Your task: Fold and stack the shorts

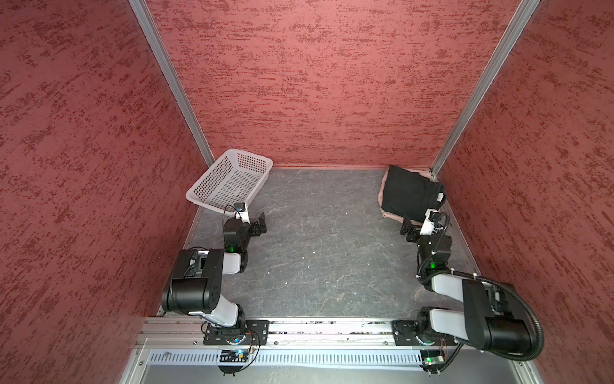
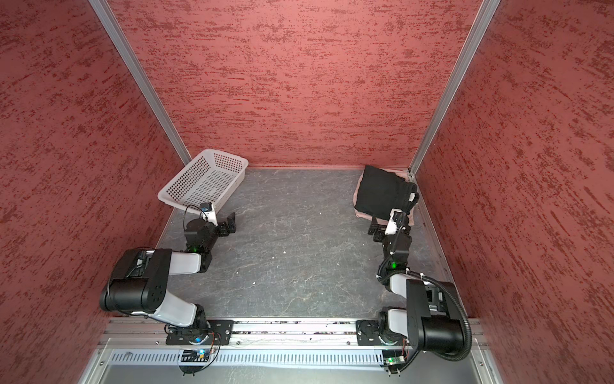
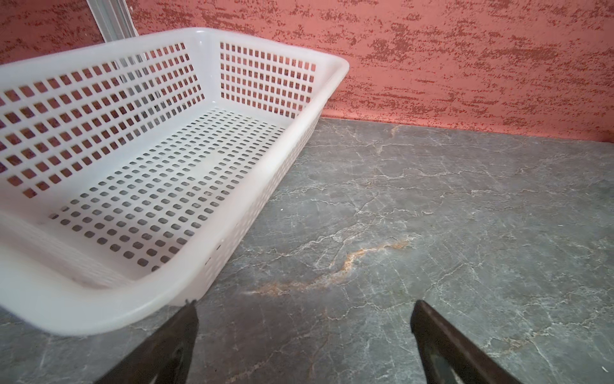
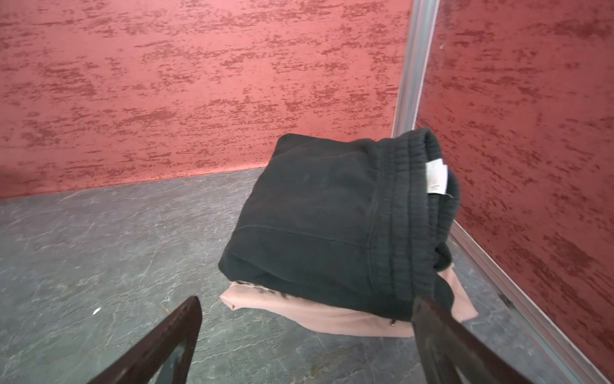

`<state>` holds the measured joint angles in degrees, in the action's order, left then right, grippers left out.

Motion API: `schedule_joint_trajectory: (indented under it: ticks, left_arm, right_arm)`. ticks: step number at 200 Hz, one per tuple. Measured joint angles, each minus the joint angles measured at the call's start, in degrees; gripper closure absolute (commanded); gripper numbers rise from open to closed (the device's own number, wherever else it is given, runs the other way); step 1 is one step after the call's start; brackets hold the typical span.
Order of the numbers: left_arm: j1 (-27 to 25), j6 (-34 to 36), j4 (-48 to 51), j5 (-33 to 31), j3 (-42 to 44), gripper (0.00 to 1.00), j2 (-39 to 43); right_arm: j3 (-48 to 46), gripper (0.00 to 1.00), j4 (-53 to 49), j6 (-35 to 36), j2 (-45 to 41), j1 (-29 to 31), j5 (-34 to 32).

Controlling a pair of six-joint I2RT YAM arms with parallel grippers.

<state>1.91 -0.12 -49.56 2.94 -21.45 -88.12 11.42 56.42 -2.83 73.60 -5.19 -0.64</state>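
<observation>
Tabletop [image 1: 315, 252] first: at ten o'clock stands the white perforated basket [image 1: 212, 173], with nothing in it. At two o'clock, tucked into the corner, the black shorts [image 1: 410, 192] lie folded on the folded pink shorts [image 4: 332, 316], so the stack looks finished. The right gripper [image 1: 408, 229], wide and empty, sits just beside the stack at its six o'clock; any forward drift could snag the waistband and drag the top pair off. The left gripper [image 3: 303, 307], likewise wide and empty, could nudge the basket's near corner.
</observation>
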Motion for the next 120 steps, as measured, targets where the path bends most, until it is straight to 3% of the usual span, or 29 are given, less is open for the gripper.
schedule_joint_trajectory:
  ticks: [35,52,74,120]
  left_arm:
    - [0.00,0.02,-0.35,0.00,0.00,0.01,0.00]
    - [0.00,0.00,-0.44,0.00,0.00,0.01,0.00]
    - [0.00,0.00,-0.48,0.00,0.00,0.01,0.00]
    - [0.00,0.00,-0.59,0.00,0.00,0.01,0.00]
  right_arm:
    - [-0.15,0.01,0.44,-1.55,-0.24,0.81,0.28]
    - [-2.29,0.01,5.68,-1.46,0.72,0.92,-0.92]
    - [-3.37,0.01,15.87,-1.29,11.61,0.74,-1.38]
    - [4.28,0.01,9.60,-0.09,15.26,1.90,-1.64]
